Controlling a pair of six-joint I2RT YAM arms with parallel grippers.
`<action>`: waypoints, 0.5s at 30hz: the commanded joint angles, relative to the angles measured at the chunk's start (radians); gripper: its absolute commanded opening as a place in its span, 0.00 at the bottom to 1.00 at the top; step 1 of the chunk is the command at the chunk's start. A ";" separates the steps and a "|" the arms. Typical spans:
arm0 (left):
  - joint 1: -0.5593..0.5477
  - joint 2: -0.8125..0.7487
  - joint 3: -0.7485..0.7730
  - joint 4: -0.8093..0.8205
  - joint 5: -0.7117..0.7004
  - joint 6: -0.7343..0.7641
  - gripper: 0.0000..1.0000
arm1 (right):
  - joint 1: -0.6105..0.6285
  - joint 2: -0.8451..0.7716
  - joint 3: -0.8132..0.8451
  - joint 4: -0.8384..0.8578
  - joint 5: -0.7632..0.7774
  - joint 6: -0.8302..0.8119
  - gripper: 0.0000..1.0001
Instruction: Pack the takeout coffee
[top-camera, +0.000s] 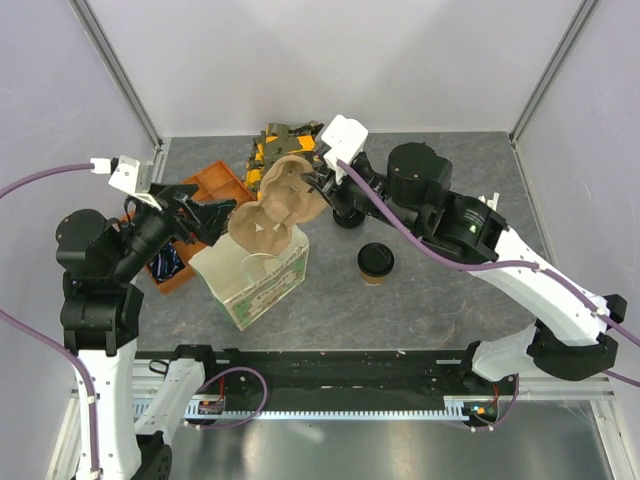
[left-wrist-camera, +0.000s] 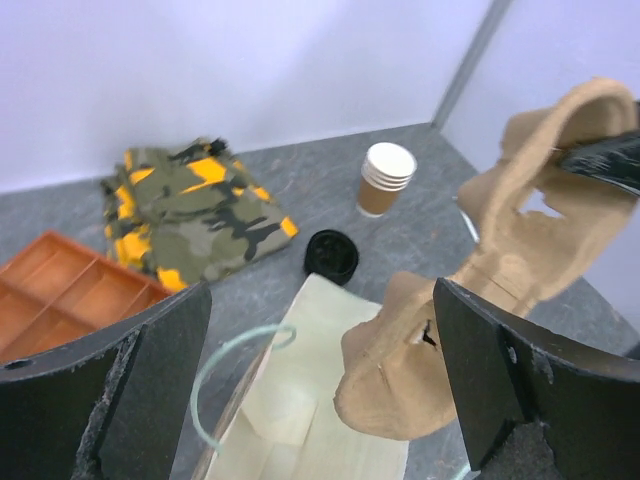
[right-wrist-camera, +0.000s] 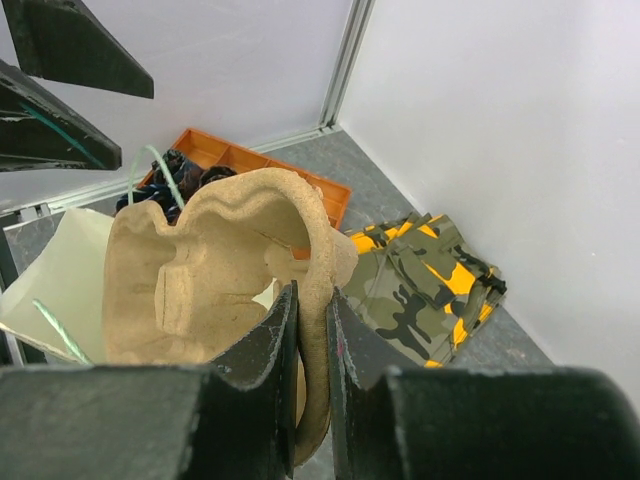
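While the right fingers (right-wrist-camera: 284, 330) are closed to a narrow gap on the rim of a moulded pulp cup carrier (right-wrist-camera: 200, 280), we see the takeout coffee (top-camera: 376, 261) standing upright on the grey surface (top-camera: 420, 312). Its black lid is on. It stands alone, to the right of the printed paper bag (top-camera: 255, 278) and well apart from it, under neither arm.

The carrier hangs tilted from the right fingers, its lower end over the open mouth of the bag. We cannot tell whether it touches the paper. The bag stands upright with one thin green handle (left-wrist-camera: 215, 365) looping up from its edge.

The left fingers (left-wrist-camera: 490, 360) are spread wide and hold nothing. From the left wrist view, the bag's mouth and the low end of the carrier lie between them. From above, they sit at the bag's upper left edge.

Behind the bag, an orange divided tray (top-camera: 218, 183) lies at the left, with dark items in its near compartments. A folded camouflage cloth (top-camera: 276, 140) lies near the back wall. Between the cloth and the right arm, we find a loose black lid (left-wrist-camera: 331, 255) and, just beyond it, a stack of lidless paper cups (left-wrist-camera: 385, 178).
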 joint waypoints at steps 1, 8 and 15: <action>0.005 0.020 0.026 0.110 0.203 0.027 0.99 | 0.004 -0.053 0.020 0.024 0.012 -0.020 0.00; 0.003 0.075 0.058 0.150 0.496 0.104 0.85 | 0.004 -0.047 0.068 0.058 -0.020 0.000 0.00; 0.003 0.131 0.095 0.112 0.576 0.210 0.75 | 0.004 -0.046 0.093 0.064 -0.040 0.025 0.00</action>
